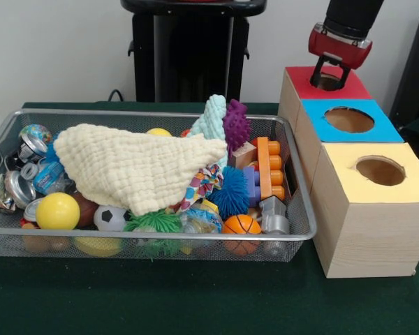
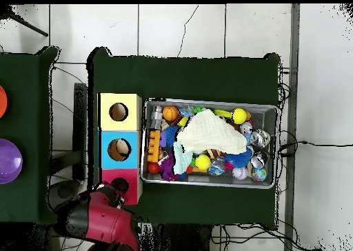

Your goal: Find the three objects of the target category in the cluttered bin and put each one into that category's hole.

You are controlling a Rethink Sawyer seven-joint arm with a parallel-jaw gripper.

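The bin [image 1: 160, 112] of silver wire mesh stands on the green table, full of toys, and also shows in the overhead view [image 2: 207, 102]. The hole [image 1: 328, 83] is in the red-topped wooden box [image 1: 356, 88], the farthest of three boxes right of the bin. My gripper [image 1: 329, 75] hangs right over this hole, with its black fingers [image 1: 315, 75] apart and nothing between them. In the overhead view the gripper [image 2: 114, 188] covers part of the hole [image 2: 122, 185].
A pale yellow cloth [image 1: 136, 164] covers the bin's middle. Around it lie a yellow ball [image 1: 57, 210], a soccer ball [image 1: 110, 218], a basketball [image 1: 241, 225], a blue spiky ball [image 1: 230, 195], cans [image 1: 17, 187] and orange blocks [image 1: 269, 167]. Blue-topped [image 1: 349, 120] and yellow-topped [image 1: 380, 171] boxes stand nearer.
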